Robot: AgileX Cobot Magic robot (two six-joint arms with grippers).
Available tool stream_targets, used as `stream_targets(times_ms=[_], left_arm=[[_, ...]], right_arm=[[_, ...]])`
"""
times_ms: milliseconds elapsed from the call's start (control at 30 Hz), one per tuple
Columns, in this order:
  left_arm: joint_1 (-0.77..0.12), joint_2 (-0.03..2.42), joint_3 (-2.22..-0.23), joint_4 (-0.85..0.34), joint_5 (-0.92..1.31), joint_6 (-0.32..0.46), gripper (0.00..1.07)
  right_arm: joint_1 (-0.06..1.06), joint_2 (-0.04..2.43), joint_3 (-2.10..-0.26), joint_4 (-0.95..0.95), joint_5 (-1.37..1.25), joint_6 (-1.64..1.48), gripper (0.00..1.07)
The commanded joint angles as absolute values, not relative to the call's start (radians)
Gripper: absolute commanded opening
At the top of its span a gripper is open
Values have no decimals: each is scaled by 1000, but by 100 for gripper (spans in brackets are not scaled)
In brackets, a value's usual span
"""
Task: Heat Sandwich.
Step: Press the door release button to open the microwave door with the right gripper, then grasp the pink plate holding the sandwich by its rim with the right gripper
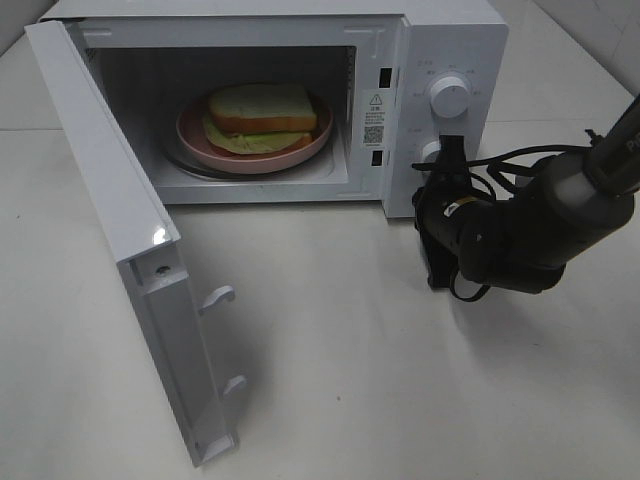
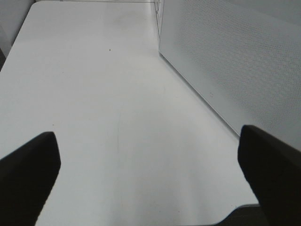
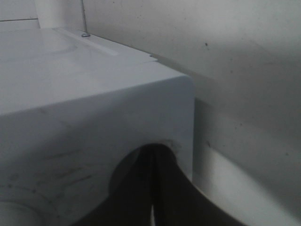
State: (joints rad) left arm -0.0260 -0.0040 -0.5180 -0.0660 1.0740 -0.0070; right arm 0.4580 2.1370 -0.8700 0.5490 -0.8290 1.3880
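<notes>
Two pincers are yours to read here, and only one shows from the high camera. The right pincer (image 1: 452, 158) is up against the microwave (image 1: 450, 40) control panel, its tips at the lower knob (image 1: 431, 152), just under the upper knob (image 1: 448, 97). In the right wrist view, that pincer (image 3: 153, 157) has its dark fingers (image 3: 174, 197) pressed together with only a thin slit between them, against the white front of the oven. You cannot tell from either view whether the tips actually bear on the knob.

The left pincer (image 2: 148, 141) appears only in its own wrist view. Its fingers (image 2: 28, 174) stand wide apart with nothing between them, hanging over the bare white surface (image 2: 94, 84). A dotted white panel (image 2: 225, 61) runs alongside it; you cannot tell which part of the oven that is.

The sandwich (image 1: 260, 115) is inside the microwave cavity. It lies flat on the pink plate (image 1: 190, 135), green filling showing under the top slice. The plate sits on the glass turntable (image 1: 205, 168).

The door (image 1: 110, 200) is swung fully open toward the left of the high view, with its latch hooks (image 1: 218, 297) facing out over the surface (image 1: 330, 350).
</notes>
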Motion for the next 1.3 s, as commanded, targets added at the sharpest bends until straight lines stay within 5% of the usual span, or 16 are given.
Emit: stream_targets(times_ms=[33, 900, 1300], left_arm=[[-23, -20, -517, -68, 1071, -10, 98], [-23, -20, -517, -68, 1071, -10, 98], [-23, -20, -517, -68, 1071, -10, 98]], right_arm=[[429, 2099, -903, 504, -953, 1373, 0], [433, 1847, -652, 444, -568, 1210, 0], [431, 1648, -631, 444, -200, 752, 4]])
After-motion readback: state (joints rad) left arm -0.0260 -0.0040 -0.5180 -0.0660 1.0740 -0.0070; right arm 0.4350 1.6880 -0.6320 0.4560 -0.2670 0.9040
